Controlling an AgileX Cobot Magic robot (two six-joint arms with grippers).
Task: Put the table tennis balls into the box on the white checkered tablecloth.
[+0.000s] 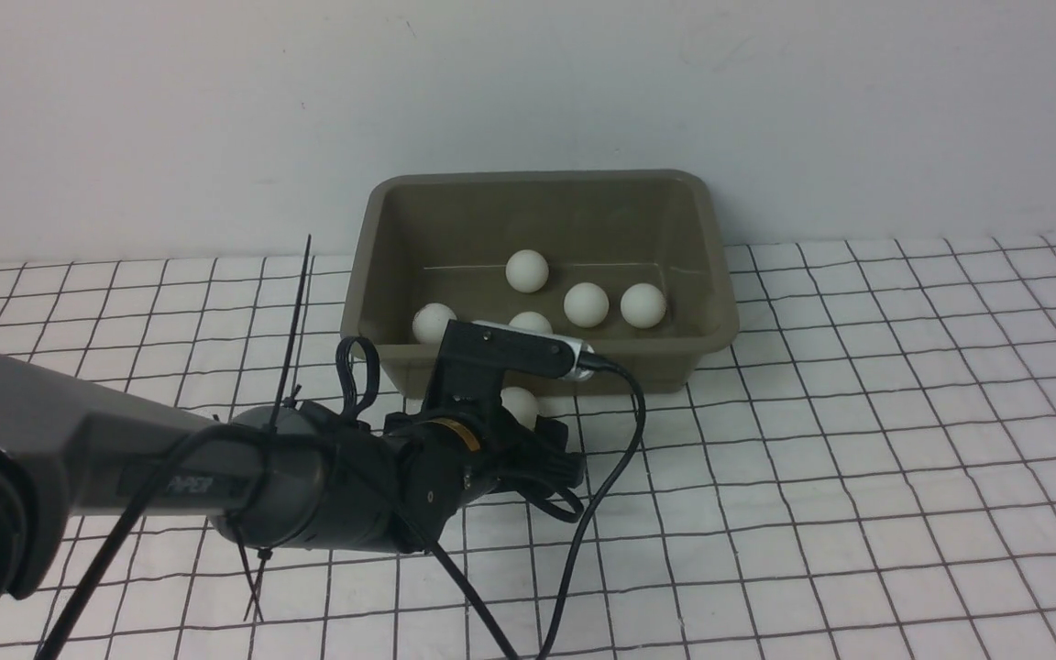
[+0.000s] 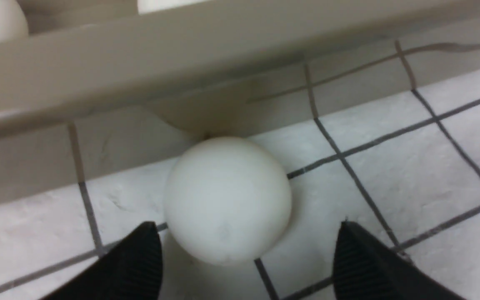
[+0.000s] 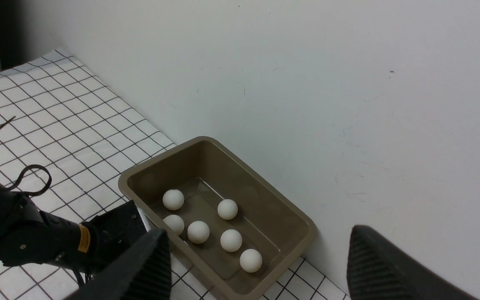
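Note:
One table tennis ball lies on the white checkered tablecloth, close against the near wall of the olive-grey box. My left gripper is low over the cloth and open. Its black fingers stand on either side of that ball without gripping it. Several more balls rest inside the box. Held high off to the side, my right gripper is open and empty; the front view does not show it.
A white wall rises directly behind the box. The left arm's black camera cable loops down over the cloth, and loose zip-tie ends stick up from the arm.

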